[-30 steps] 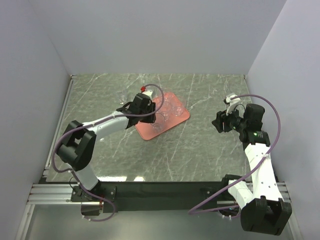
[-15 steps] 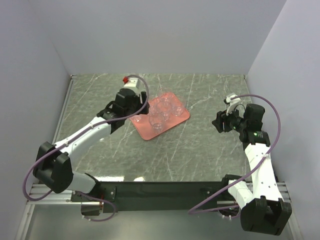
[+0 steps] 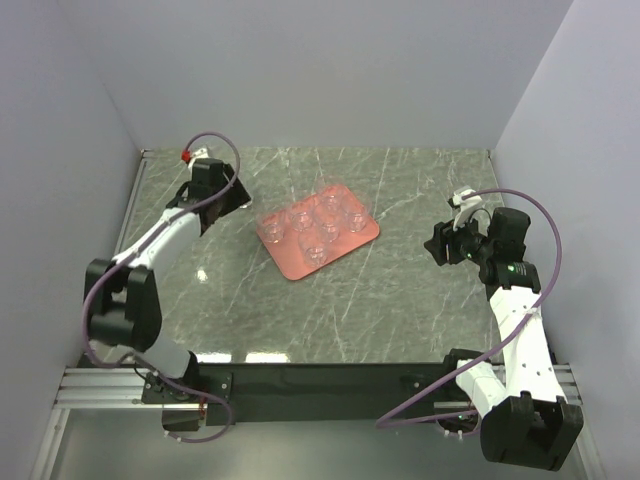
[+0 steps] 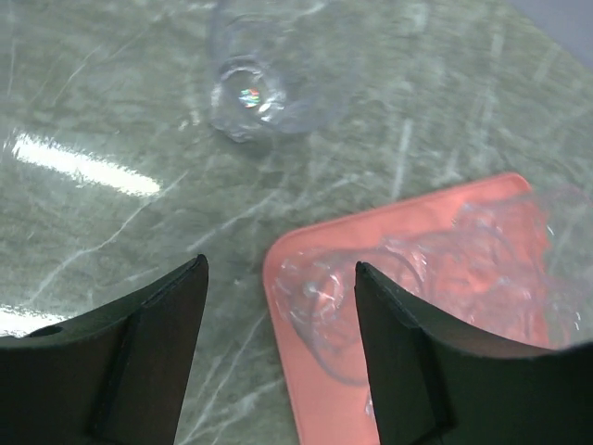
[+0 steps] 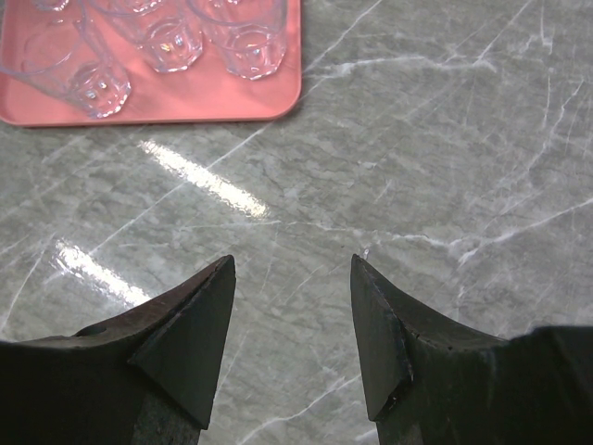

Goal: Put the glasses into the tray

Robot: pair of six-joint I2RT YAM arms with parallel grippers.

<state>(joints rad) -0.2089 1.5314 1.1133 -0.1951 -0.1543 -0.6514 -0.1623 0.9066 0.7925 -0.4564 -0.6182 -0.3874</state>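
the left gripper is hovering at the far left of the table, its jaws standing apart with nothing between them; in the wrist view it is looking down past the near corner of the tray toward a lone glass; this glass is resting on the bare table surface, apart from the tray, and appears upright.

the tray is lying mid-table, turned at an angle to the table edges; several glasses are standing inside it in close rows, their exact count being hard to fix through the clear walls; the close packing is probably leaving room for the last piece.

the right gripper is holding off over bare table to the right of the tray, jaws apart and empty; judged from its position, it is keeping out of the left arm's working zone.

materials: the glasses are showing as clear, thick-based tumblers with round rims, catching small highlights and otherwise nearly vanishing; expect a smooth, slippery wall. the tray is presenting a flat salmon-pink face, rounded corners and a low raised rim. the table is showing a polished grey-green marble pattern with pale veins and bright glare streaks. the fingers are appearing as dark matte wedges.
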